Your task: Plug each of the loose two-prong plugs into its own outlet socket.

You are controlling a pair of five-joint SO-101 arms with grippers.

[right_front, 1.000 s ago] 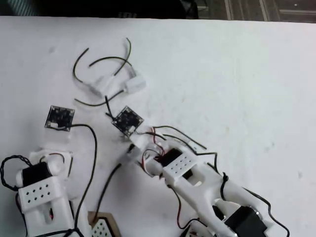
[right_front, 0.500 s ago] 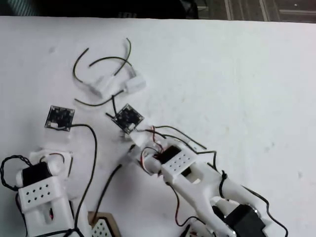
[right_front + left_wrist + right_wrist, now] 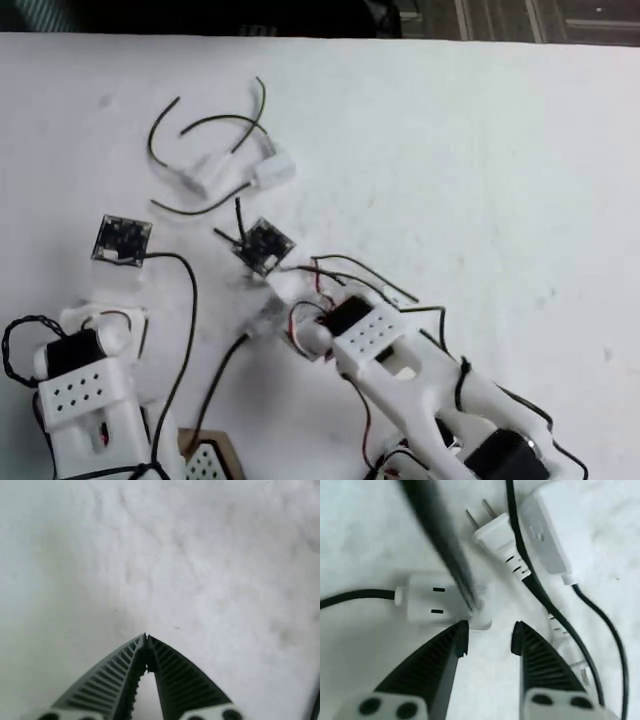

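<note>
Plug [image 3: 496, 534] is lying loose on the table [image 3: 360, 530], prongs bare, near the outlet socket [image 3: 432, 604].
You are holding the right gripper [image 3: 487, 636] narrowly open and empty just beside the socket, probably to steady it; the left gripper [image 3: 146, 655] is sitting closed, well apart.

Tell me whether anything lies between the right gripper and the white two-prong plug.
Yes. The end of the outlet socket lies between the white plug and the open right gripper.
</note>
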